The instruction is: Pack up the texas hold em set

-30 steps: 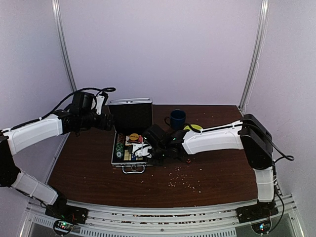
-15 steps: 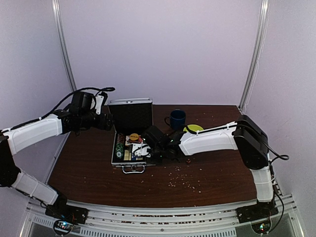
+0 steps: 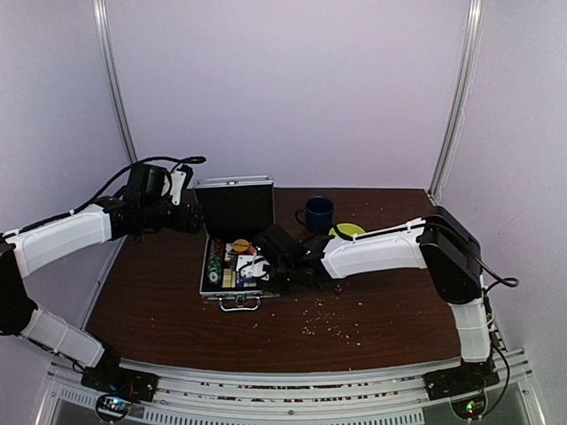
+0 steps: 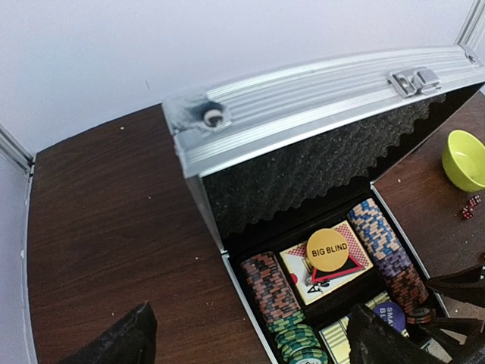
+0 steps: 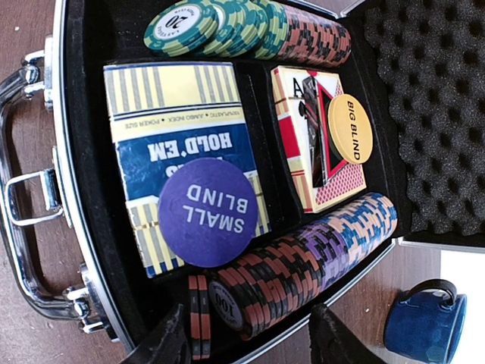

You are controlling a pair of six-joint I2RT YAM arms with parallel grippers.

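While the case (image 3: 232,294) lies open on the table (image 3: 159,305) with its lid (image 3: 235,205) upright, its black interior holds two card boxes, two rows of chips, two loose chips, two discs and one triangle. The blue box (image 5: 178,129) carries the purple disc (image 5: 208,212) marked SMALL BLIND. The red box (image 5: 314,163) beside it carries the yellow disc (image 5: 349,129) marked BIG BLIND, with the red triangle (image 4: 345,271) partly under that disc. The left row (image 5: 250,30) and the right row (image 5: 303,262) flank the boxes, one along each side wall. The two loose chips (image 5: 199,315) stand on edge just beside the near end of the right row. Several red dice (image 4: 471,206), too small to count, lie on the table outside the case, near one green bowl (image 4: 466,159). One blue mug (image 5: 424,326) stands beyond the case's right wall. The left gripper (image 4: 254,341) hangs to the left of the lid with its jaws wide apart, holding and touching nothing; the case interior lies below and ahead of it. The right gripper (image 5: 246,341) hangs over the near right corner of the case, jaws about half apart and clamping nothing. The end of the right row and the loose chips lie in line with the gap between its fingers (image 5: 163,345), though whether they touch cannot be told.
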